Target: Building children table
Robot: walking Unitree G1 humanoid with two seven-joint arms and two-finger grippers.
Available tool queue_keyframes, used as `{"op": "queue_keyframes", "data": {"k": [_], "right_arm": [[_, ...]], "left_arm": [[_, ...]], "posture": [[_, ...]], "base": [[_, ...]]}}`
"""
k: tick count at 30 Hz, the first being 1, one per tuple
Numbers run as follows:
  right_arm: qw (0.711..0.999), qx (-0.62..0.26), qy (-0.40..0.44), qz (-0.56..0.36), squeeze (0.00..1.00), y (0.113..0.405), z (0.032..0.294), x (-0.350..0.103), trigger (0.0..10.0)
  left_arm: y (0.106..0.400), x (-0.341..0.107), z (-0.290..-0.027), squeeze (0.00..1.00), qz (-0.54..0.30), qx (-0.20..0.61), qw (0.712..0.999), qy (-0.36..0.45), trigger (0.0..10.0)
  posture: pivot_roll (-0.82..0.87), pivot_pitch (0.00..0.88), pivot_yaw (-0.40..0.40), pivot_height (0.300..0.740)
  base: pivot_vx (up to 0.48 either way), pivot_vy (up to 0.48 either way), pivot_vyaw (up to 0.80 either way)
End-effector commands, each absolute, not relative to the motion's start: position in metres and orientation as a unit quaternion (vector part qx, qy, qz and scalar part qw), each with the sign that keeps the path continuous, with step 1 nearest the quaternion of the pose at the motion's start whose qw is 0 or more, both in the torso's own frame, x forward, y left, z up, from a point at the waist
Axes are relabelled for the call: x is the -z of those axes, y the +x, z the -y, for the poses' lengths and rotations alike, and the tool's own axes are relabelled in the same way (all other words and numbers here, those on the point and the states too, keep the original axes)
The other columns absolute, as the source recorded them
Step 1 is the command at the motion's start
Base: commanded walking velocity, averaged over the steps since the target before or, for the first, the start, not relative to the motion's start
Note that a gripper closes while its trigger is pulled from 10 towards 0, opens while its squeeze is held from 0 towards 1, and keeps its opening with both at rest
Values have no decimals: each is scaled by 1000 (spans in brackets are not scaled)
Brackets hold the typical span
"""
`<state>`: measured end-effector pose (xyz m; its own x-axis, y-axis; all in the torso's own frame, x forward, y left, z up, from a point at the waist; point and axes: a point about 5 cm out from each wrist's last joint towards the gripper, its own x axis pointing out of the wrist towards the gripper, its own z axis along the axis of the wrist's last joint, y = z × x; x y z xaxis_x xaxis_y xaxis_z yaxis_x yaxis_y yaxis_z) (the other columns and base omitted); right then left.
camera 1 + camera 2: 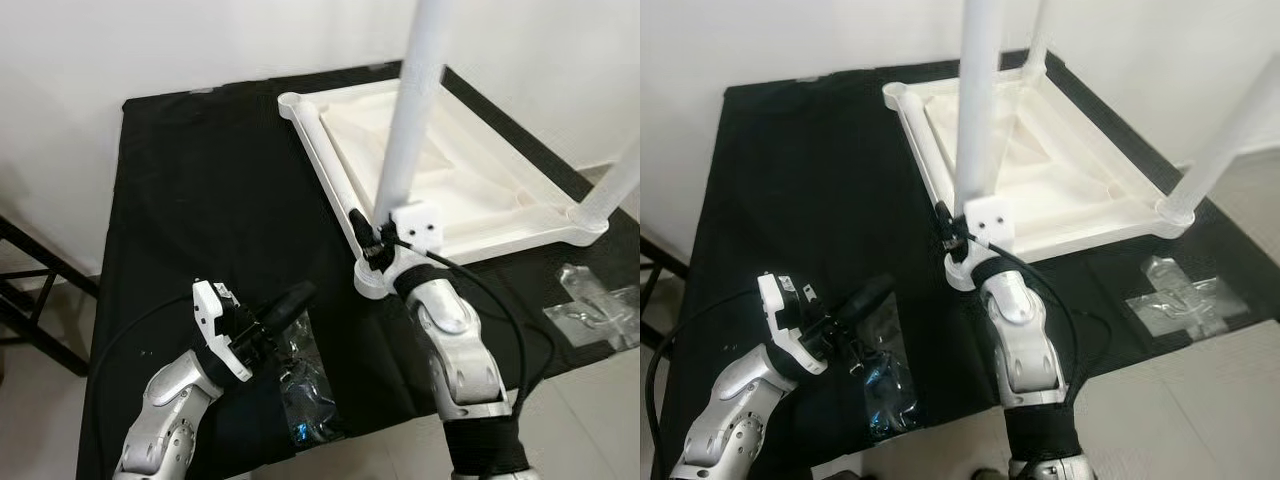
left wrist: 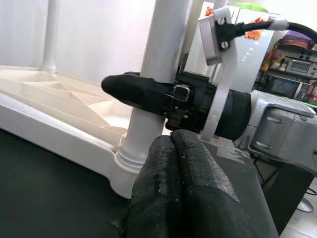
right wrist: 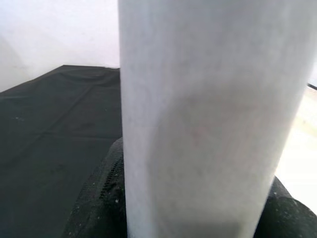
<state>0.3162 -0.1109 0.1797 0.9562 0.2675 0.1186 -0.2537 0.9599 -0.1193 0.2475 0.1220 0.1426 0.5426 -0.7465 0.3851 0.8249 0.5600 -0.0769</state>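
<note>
Right wrist view: table leg (image 3: 208,119) hiding right pincer (image 1: 378,243).

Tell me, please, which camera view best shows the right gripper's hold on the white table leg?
The left wrist view: the right gripper is seen from the side, its black fingers clamped around the white leg just above the socket. The eye views show the grip from above, partly hidden by the camera mount. The right wrist view shows mostly the leg.

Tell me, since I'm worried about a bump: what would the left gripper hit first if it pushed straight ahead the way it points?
Probably the right gripper, clamped around the white table leg directly ahead of the left gripper. The leg's socket on the upturned tabletop lies just beneath that line; depth between them is unclear.
</note>
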Motion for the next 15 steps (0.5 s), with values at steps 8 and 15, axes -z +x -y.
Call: {"op": "queue_keyframes", "data": {"k": [8,15], "right_arm": [[989,-100,-98,-36,851,323,130,-153,10000],[954,-292,-57,48,0,345,132,-200,10000]], "left_arm": [[246,-140,-122,0,149,456,869,-124,10000],[246,-139,-119,0,149,457,868,-126,10000]], "posture": [[22,166,-5,740],[17,151,-8,740]], "base": [[0,0,0],[0,0,0]]}}
